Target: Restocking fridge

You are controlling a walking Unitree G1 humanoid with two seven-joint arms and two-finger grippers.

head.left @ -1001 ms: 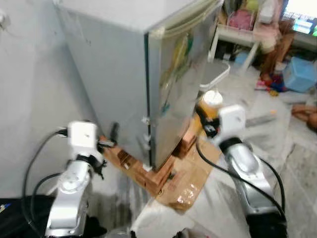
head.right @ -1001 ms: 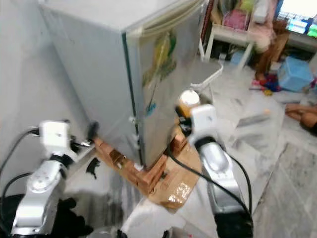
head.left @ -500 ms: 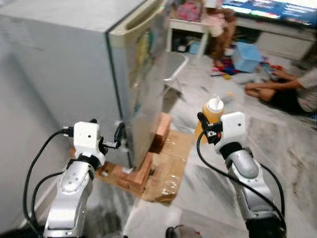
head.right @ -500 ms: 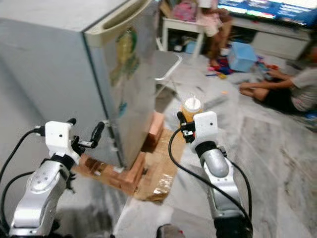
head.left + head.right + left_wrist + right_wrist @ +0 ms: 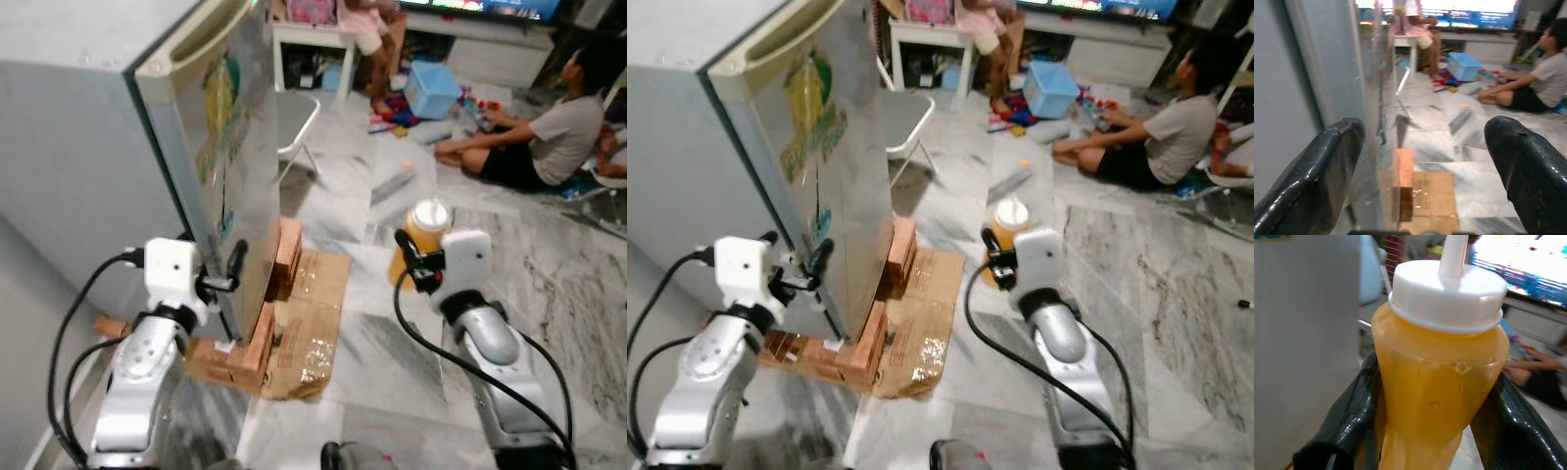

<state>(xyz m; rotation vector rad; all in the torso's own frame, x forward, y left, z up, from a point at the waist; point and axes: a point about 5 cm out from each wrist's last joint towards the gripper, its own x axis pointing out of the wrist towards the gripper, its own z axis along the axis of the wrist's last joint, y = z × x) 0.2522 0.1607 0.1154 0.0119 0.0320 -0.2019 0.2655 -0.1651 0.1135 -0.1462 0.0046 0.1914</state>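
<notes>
Right wrist view puts the held thing plainly up close: the right gripper has its two black fingers clasped on either side of a squeeze bottle of orange sauce, white cap and nozzle on top, the bottle standing upright between them. From the head camera, that same bottle is carried in front of the robot, over the marble floor, well apart from the fridge.

Left wrist view looks between the fingers of the left gripper, which are spread wide with nothing between them. They point along the fridge's front face, with the door edge running just beside one finger. In the left eye view the left gripper sits close against the lower part of the door, though I cannot tell whether a finger touches it.

Further out, the fridge stands raised on bricks with flattened cardboard beneath. A person sits on the floor in the background near a blue box, and a white chair stands beyond the fridge.

As a judgement, the task is early: the bottle is in hand, but the door looks shut. What remains is opening the door, most likely with the free left gripper, then setting the bottle inside.
</notes>
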